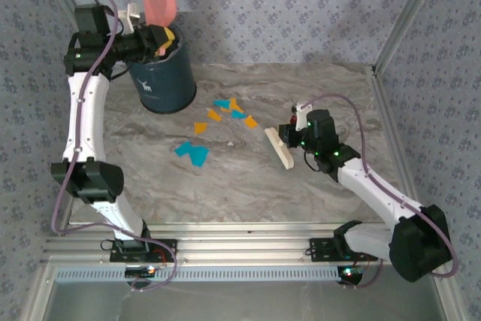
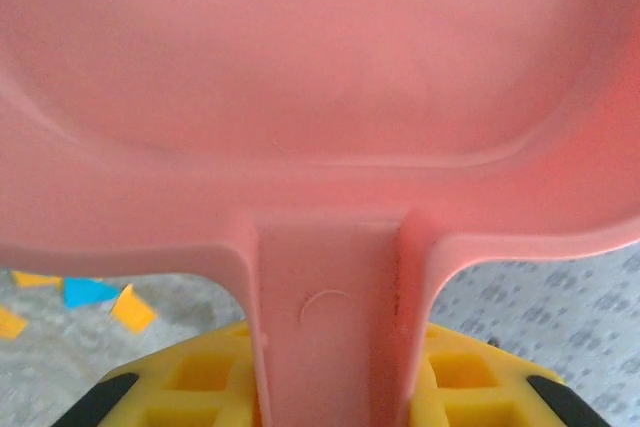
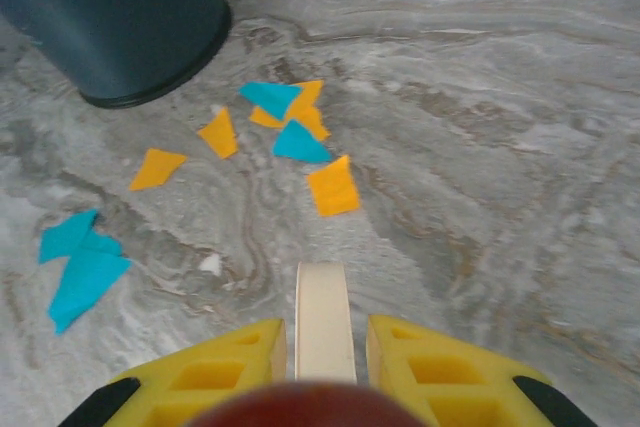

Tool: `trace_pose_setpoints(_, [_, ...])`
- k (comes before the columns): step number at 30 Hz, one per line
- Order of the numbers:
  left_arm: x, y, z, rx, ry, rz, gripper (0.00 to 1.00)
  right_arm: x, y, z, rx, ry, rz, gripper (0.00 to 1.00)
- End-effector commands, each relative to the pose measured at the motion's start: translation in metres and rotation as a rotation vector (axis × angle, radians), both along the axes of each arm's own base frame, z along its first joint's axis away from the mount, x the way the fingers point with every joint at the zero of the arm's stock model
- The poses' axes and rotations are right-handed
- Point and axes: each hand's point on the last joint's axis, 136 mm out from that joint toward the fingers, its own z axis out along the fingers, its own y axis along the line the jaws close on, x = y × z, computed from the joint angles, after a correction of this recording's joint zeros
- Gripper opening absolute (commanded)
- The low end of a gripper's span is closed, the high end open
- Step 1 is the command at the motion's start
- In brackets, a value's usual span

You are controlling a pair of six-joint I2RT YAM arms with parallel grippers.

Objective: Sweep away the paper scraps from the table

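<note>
Yellow fingers (image 3: pixel 250 367) of the right claw (image 3: pixel 325 335) are closed tight on the pale handle of a brush (image 1: pixel 279 149). The brush sits low over the table (image 3: pixel 500 147), well to the right of the dark blue bin (image 1: pixel 162 77). The paper scraps (image 3: pixel 300 142), turquoise and orange, lie flat on the table between the bin and the brush. Most of them cluster near the bin's base. A few larger turquoise pieces sit farther from the bin, toward the arms' side of the table. One or two tiny white flecks lie among them. At the bin's rim, the left claw (image 2: pixel 335 377) is clamped on the handle of a pink dustpan (image 2: pixel 320 97). The pan is raised on end above the bin's mouth.
</note>
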Motion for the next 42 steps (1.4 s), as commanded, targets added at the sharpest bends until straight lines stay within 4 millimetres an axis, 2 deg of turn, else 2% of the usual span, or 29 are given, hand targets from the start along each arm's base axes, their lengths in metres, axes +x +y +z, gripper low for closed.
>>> trace_pose_setpoints(1, [-0.037, 0.0, -0.027, 0.182, -0.02, -0.055, 0.0, 0.01, 0.033, 0.04, 0.119, -0.065, 0.062, 0.0])
trace_pose_setpoints(5, [-0.059, 0.006, -0.056, 0.283, 0.006, -0.041, 0.0, 0.016, 0.068, 0.044, 0.18, -0.036, 0.13, 0.0])
trace_pose_setpoints(8, [-0.073, 0.017, -0.077, 0.362, 0.027, -0.002, 0.0, 0.02, 0.096, 0.048, 0.225, -0.015, 0.182, 0.0])
trace_pose_setpoints(13, [-0.097, 0.034, -0.1, 0.46, 0.057, 0.06, 0.0, 0.023, 0.147, 0.05, 0.288, 0.028, 0.278, 0.0])
trace_pose_setpoints(16, [-0.108, 0.048, -0.107, 0.532, 0.048, 0.114, 0.0, 0.024, 0.178, 0.047, 0.312, 0.058, 0.329, 0.0])
trace_pose_setpoints(18, [-0.114, 0.053, -0.11, 0.554, 0.046, 0.135, 0.0, 0.025, 0.197, 0.053, 0.335, 0.063, 0.358, 0.0])
trace_pose_setpoints(22, [-0.128, 0.056, -0.114, 0.554, 0.027, 0.163, 0.0, 0.026, 0.232, 0.048, 0.394, 0.103, 0.4, 0.0])
trace_pose_setpoints(28, [-0.144, 0.056, -0.119, 0.537, 0.009, 0.185, 0.0, 0.032, 0.277, 0.03, 0.454, 0.192, 0.437, 0.0])
trace_pose_setpoints(35, [-0.151, 0.057, -0.126, 0.542, 0.036, 0.178, 0.0, 0.041, 0.306, -0.002, 0.48, 0.27, 0.411, 0.0])
trace_pose_setpoints(39, [-0.152, 0.056, -0.127, 0.537, 0.04, 0.174, 0.0, 0.048, 0.308, -0.021, 0.463, 0.286, 0.376, 0.0])
trace_pose_setpoints(42, [-0.154, 0.055, -0.13, 0.535, 0.049, 0.171, 0.0, 0.056, 0.301, -0.034, 0.432, 0.289, 0.339, 0.0])
